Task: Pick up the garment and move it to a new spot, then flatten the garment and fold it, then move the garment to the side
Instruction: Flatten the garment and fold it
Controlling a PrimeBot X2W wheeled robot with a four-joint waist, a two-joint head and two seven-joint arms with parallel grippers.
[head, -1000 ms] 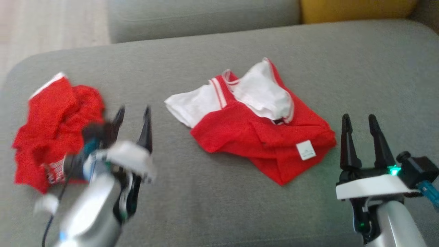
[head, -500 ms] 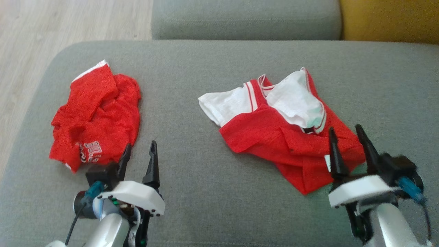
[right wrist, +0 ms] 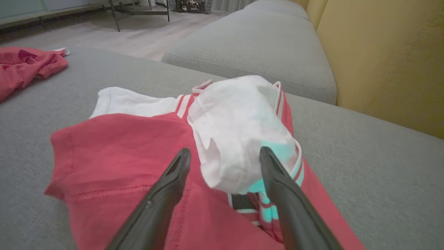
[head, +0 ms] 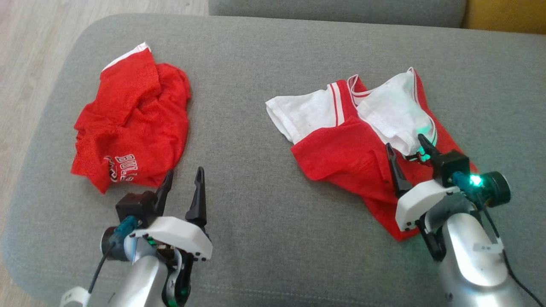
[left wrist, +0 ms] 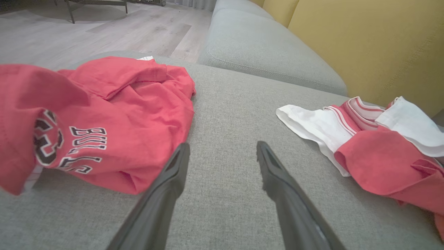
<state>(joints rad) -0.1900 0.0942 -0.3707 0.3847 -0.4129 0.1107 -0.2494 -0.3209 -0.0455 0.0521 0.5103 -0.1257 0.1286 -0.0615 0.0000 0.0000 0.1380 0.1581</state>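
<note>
This looks like a home living room. The surface is a wide grey upholstered sofa seat (head: 273,238), with a second grey seat cushion (left wrist: 260,52) beyond it and a mustard-yellow padded backrest (left wrist: 364,45) alongside. Pale wood-plank flooring (left wrist: 104,31) runs off to a dark, thin-legged table frame (right wrist: 142,13) — perhaps a coffee table, though it is too far off to be sure. Household laundry lies loose on the seat — a crumpled red jersey (head: 132,128) and a red-and-white top (head: 341,157).

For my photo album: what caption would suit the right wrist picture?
Right tool, open, aimed at a crumpled red-and-white garment on a grey sofa.
</note>
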